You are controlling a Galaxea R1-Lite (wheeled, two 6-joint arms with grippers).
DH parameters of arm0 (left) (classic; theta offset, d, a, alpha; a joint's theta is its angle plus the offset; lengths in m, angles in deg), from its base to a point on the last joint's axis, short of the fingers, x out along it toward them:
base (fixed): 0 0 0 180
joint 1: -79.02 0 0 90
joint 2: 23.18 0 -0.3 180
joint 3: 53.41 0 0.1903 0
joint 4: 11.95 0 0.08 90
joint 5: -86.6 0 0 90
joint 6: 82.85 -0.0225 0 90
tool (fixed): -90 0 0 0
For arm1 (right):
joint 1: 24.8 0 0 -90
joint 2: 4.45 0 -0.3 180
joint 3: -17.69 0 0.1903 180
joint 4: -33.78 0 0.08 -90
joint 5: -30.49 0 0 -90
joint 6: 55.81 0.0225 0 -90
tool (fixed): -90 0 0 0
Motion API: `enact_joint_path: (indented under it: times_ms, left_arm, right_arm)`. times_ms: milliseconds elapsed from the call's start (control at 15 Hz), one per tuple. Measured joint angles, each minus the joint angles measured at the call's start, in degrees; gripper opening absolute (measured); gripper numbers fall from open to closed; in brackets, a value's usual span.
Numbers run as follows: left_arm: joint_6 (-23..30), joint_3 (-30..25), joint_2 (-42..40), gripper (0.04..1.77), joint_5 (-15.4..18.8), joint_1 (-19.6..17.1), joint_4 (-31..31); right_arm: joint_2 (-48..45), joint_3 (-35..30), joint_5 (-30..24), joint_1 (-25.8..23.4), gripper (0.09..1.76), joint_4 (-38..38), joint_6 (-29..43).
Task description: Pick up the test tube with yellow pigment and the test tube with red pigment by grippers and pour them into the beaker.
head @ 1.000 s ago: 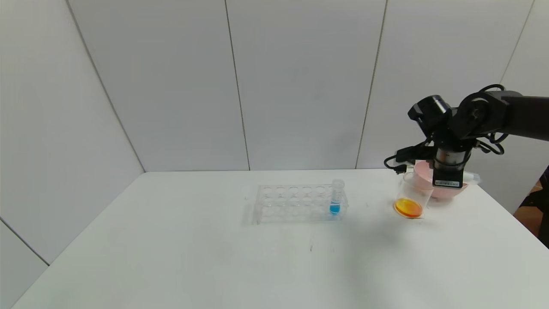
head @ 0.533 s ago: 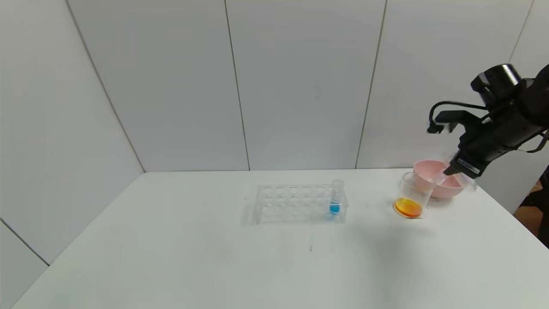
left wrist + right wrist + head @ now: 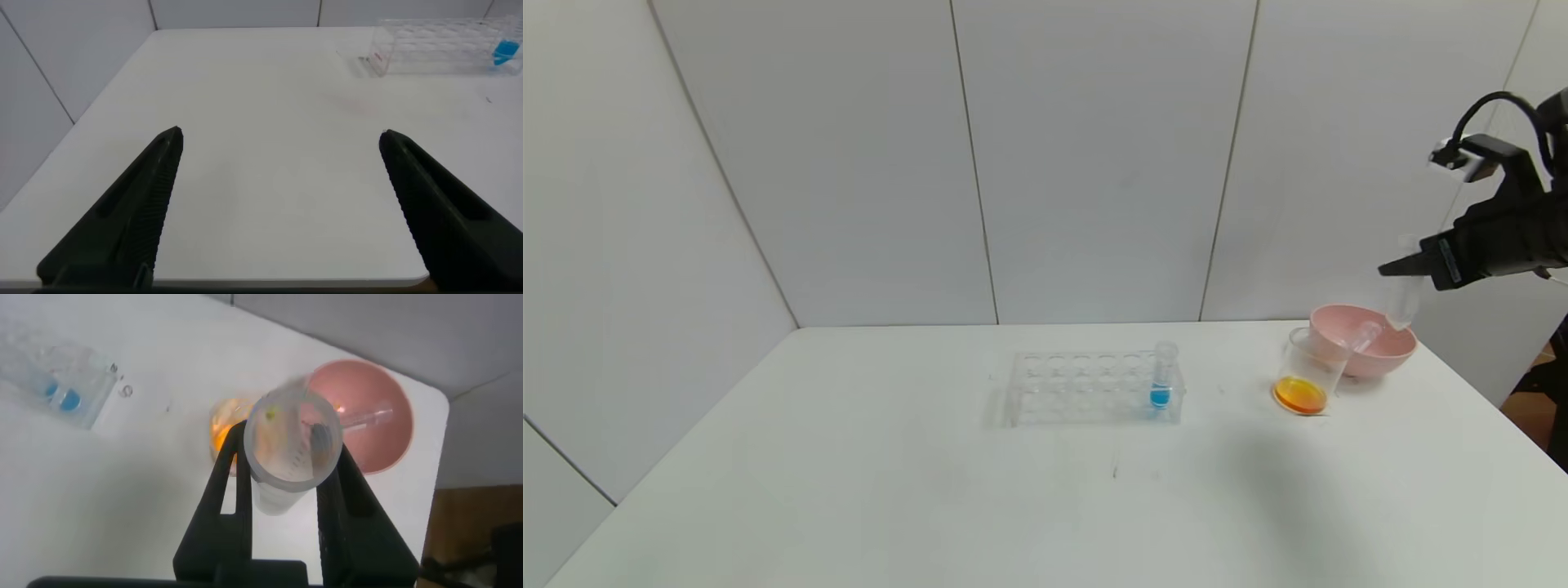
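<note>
Two clear round-bottomed tubes sit at the far right of the white counter [image 3: 849, 490]. One test tube [image 3: 1402, 304] hangs upright in the right claw [image 3: 1398, 268], whose black ridged fingers are clenched on its upper part, above the far right rim of the pink bowl [image 3: 1388, 353]. This tube looks drained, with only a speck of yellow on its inner wall. The second tube [image 3: 1364, 335] lies slanted inside the smooth, rounded bowl, and which pigment it carried cannot be told. The beaker [image 3: 1308, 371], thin-walled and slightly tapered, stands just left of the bowl, touching it, with a shallow pool of orange-yellow liquid at its bottom. Mid-counter rests a clear plastic rack [image 3: 1086, 388] with round holes, holding a blue-liquid tube [image 3: 1162, 380] at its right end. The left claw [image 3: 278, 204] hovers over the near left counter, its dark tapered fingers spread wide and grasping nothing.
</note>
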Motion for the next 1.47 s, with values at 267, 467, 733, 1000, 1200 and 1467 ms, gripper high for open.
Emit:
enact_joint_path:
  times_ms: [267,467,733,1000,1200,1467]
  left_arm:
    - [0.00,0.00,0.00,1.72,0.00,0.00,0.00]
    - [-0.02,0.00,0.00,1.72,0.00,0.00,0.00]
    - [0.00,0.00,0.00,1.72,0.02,0.00,0.00]
    - [0.00,0.00,0.00,1.72,0.00,0.00,0.00]
    - [0.00,0.00,0.00,1.72,0.00,0.00,0.00]
    - [0.00,0.00,0.00,1.72,0.02,0.00,0.00]
  right_arm:
    - [-3.08,-6.41,3.19,-1.68,0.51,-11.63,12.11]
    - [-1.29,-7.02,7.80,-2.38,0.51,-16.48,16.92]
    - [5.28,-7.16,18.54,-2.12,0.51,-28.43,20.87]
    - [13.15,-7.44,27.08,-1.27,0.51,-36.58,25.47]
    - [17.21,-8.57,27.64,-0.52,0.51,-37.99,28.15]
    - [21.37,-8.81,29.73,-0.32,0.51,-40.96,30.12]
